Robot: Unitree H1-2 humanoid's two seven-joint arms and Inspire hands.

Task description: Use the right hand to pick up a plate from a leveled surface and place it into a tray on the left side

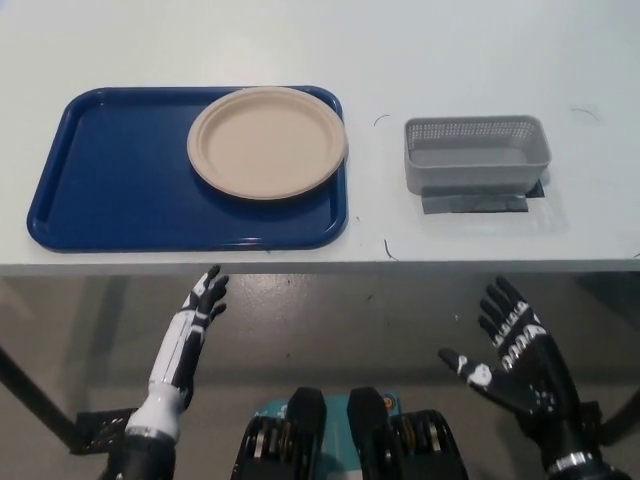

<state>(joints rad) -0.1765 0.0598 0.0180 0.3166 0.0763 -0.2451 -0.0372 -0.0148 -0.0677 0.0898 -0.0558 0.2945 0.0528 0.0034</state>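
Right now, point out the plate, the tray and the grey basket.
plate [267, 143], head view, centre of its flat well.
tray [110, 190], head view, bare blue floor left of the plate.
grey basket [476, 172], head view, near mesh wall.
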